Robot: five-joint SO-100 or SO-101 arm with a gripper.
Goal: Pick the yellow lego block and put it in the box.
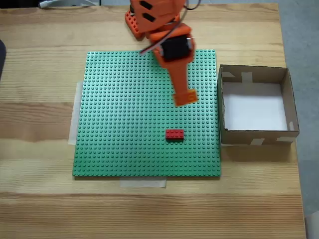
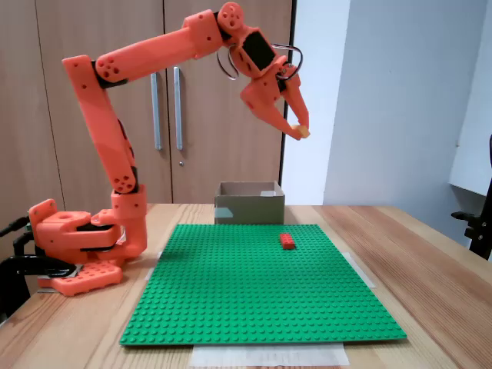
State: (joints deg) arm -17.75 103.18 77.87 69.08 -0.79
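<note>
The orange gripper (image 2: 300,129) is hanging high above the green baseplate (image 2: 254,284), its jaws closed on the yellow lego block (image 2: 304,131), which is mostly hidden between them. The box (image 1: 256,107) is sitting just beside the baseplate's edge, open-topped. The red brick (image 1: 174,134) is lying apart.

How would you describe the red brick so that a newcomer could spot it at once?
Start at the green baseplate taped to the wooden table. The red brick sits on its near-right part, left of the cardboard box. It is the single small studded block lying on the plate.
</note>
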